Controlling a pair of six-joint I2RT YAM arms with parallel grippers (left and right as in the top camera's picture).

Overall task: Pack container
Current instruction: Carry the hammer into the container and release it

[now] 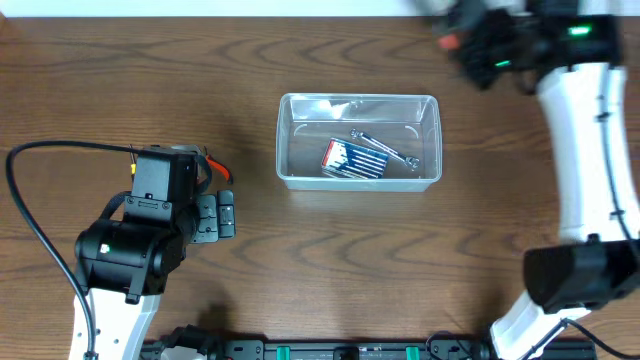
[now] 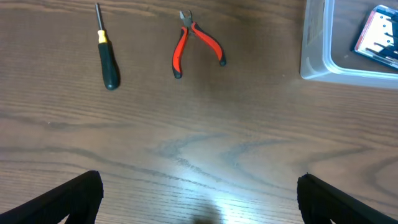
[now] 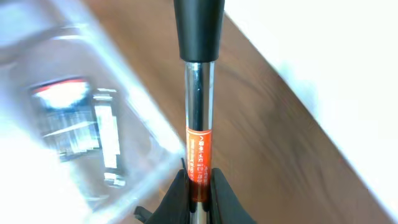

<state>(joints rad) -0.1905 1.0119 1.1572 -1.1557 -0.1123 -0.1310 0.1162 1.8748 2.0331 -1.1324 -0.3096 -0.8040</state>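
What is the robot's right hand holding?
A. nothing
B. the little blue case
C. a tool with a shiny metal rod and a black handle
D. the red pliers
C: in the right wrist view, the right gripper is closed on a tool with a shiny metal shaft, an orange label and a black handle.

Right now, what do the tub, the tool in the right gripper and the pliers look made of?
The clear rectangular rimmed tub looks like glossy see-through plastic: its contents show through the walls. The tool with a black handle and orange label, held in the right gripper, has a mirror-bright shaft, likely chromed steel. The red-handled pliers seem to be grey metal with rubbery or plastic grips.
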